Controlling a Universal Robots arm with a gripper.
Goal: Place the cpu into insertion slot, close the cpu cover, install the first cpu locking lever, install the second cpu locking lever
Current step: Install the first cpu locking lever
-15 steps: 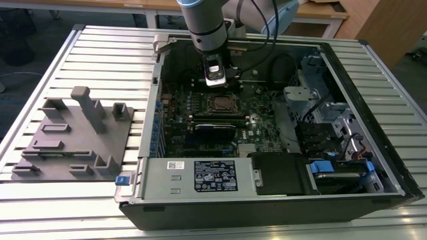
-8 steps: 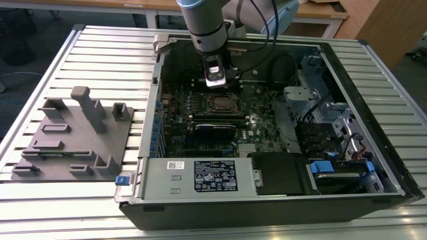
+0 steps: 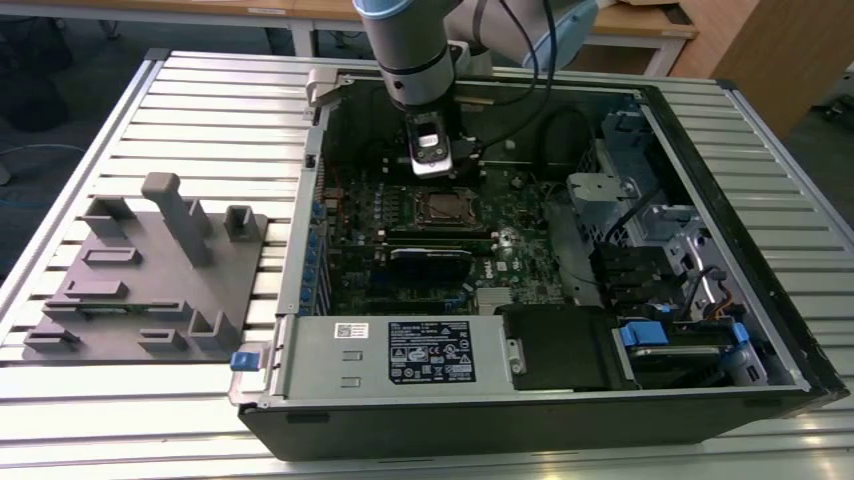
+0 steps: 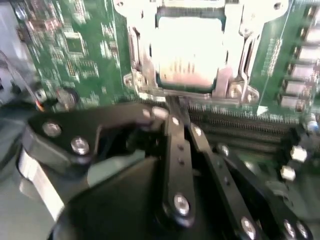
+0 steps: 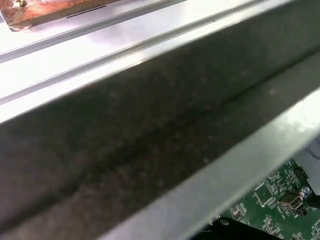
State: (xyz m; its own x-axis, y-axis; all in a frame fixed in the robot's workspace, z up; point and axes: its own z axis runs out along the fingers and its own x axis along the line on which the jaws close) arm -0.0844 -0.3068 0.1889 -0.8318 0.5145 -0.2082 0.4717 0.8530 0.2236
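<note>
Fingers (image 4: 176,116) pressed together beside the cpu (image 4: 189,55), cpu cover (image 4: 145,70) closed.

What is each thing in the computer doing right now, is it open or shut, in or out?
cpu: seated flat in its socket.
insertion slot: filled by the chip.
cpu cover: closed down around the chip.
gripper: fingers shut together, empty, tips by the socket's edge.
computer case: side panel off, lying open.
memory slots: empty.
</note>
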